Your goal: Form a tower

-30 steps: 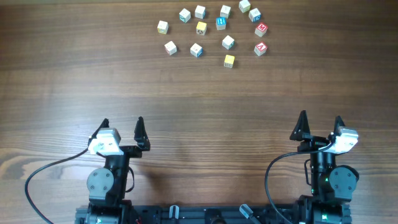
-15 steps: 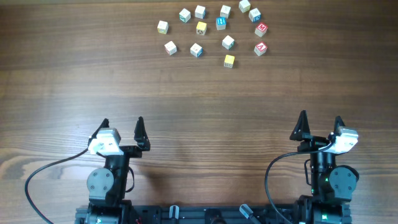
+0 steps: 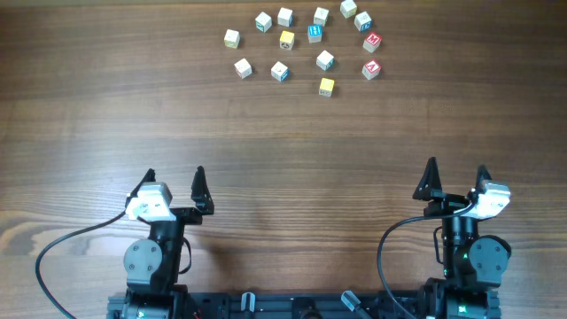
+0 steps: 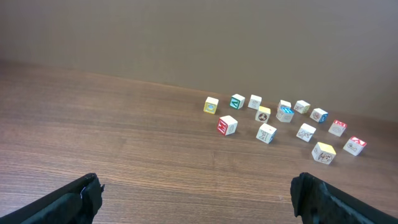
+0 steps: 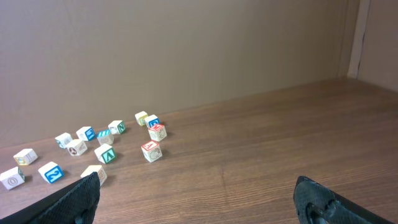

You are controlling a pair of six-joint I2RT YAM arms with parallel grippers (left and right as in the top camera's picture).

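My left hand [image 3: 174, 172] and my right hand [image 3: 456, 166] sat at the near edge of the brown wooden desk [image 3: 283, 142], one to each side. Both had their fingers spread wide with nothing between them (each wrist view showed only two dark fingertips at the bottom corners and the cubes on the wood beyond).

The small wooden alphabet cubes [image 3: 325, 59] lay well away from both hands, in a loose cluster near the middle of the desk's far side. They stood apart from one another, and as far as I could tell each rested on the wood itself rather than on another cube. Most were pale. A red-faced cube [image 3: 372, 41] sat at the right end of the cluster, with a second red-faced cube [image 3: 370, 69] just nearer to me. A yellow-topped cube [image 3: 327, 87] was the nearest of all, and a blue-faced cube [image 3: 314, 33] sat among the pale ones toward the back. The letters were too small for me to read with certainty.
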